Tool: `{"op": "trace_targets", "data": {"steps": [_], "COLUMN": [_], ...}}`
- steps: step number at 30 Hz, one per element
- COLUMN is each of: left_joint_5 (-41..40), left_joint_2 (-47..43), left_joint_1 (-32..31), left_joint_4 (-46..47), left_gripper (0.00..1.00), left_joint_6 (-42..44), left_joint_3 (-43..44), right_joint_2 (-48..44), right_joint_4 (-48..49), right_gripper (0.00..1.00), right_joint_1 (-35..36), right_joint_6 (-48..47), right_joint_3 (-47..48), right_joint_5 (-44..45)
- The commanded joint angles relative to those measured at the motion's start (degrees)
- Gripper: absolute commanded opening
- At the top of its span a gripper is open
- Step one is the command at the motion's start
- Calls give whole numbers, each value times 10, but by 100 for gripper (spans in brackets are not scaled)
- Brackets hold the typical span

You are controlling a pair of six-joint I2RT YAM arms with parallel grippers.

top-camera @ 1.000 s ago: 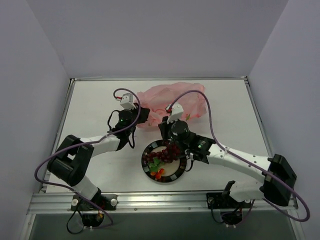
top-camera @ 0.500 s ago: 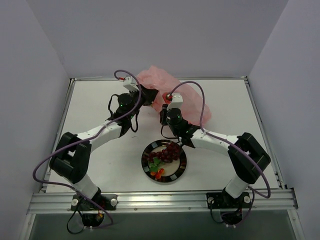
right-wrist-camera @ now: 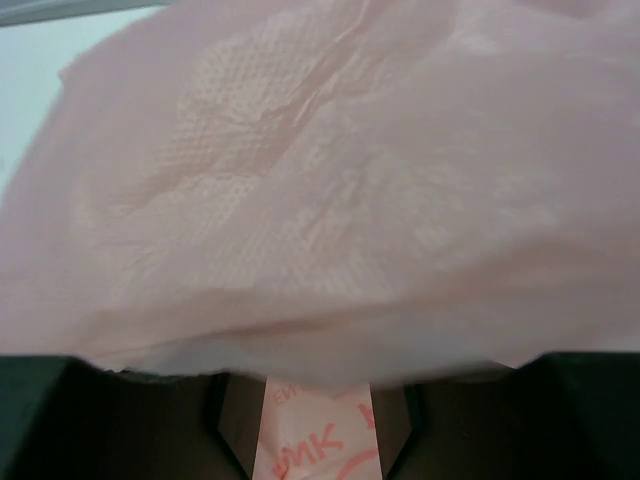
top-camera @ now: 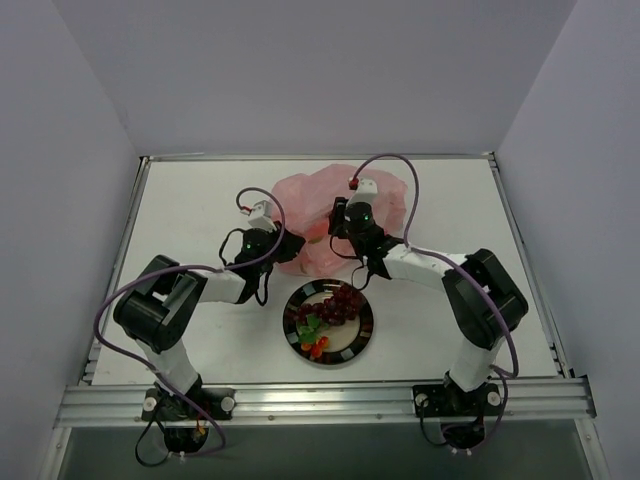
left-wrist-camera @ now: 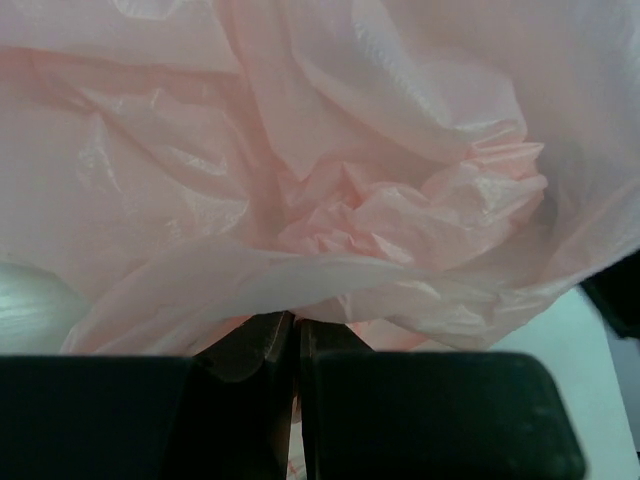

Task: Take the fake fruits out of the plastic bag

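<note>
Where the top view looks down on the white table [top-camera: 190, 200], the left gripper [top-camera: 291, 248] sits against the near-left edge of the plastic bag [top-camera: 345, 205]. That view does not show how its jaws stand.

Left wrist view settles it: both fingers [left-wrist-camera: 335, 350] are pressed together, only a thin slit between them, with a fold of pink film caught at the tips. Crumpled bag fills most of the rest of that picture.

Bag lies at the far middle of the table, a loose pink heap wider than the plate [top-camera: 369, 330]. Contents can only partly be made out through the film.

Plate sits just nearer than the bag, between the two arms, apart from both grippers. On it: the dark red-purple grape bunch [top-camera: 341, 303] toward the far side, green leaves [top-camera: 309, 326] at centre-left, tiny orange pieces [top-camera: 316, 346] at the near rim. Neither wrist view shows the plate or this fruit.

Right gripper [top-camera: 338, 222] is over the middle of the bag, reaching in from the right. From above its tips are hidden.

Right wrist view: fingers [right-wrist-camera: 236, 412] stand apart, a flat strip of film with red printed letters lying in the gap, uncrushed. Bag drapes over the tips.
</note>
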Motion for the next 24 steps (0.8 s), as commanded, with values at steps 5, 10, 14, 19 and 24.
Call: {"op": "trace_targets", "data": {"steps": [5,10,14,19,24], "left_joint_5": [7,15,19,20,23], "left_joint_2": [-5,-15,-13,-10,-5], "left_joint_1": [1,-1,-4,-9,-9], "left_joint_4": [90,89,88,95,89], "left_gripper": [2,2,2,2,2], "left_joint_6": [-32,-40,-45,-49,-44], "left_joint_3": [25,39,42,35,30], "right_joint_2": [84,146,186,276,364], "right_joint_4": [-12,-27,-27,-37,-51], "right_gripper": [40,58,74,93,90], "right_joint_1": [-20,-30,-36,-39,-46], "right_joint_6": [-35,-61,-45,-24,7], "right_joint_3": [98,166,200,291,375], "right_joint_5": [-45,-12,17,51,33]}}
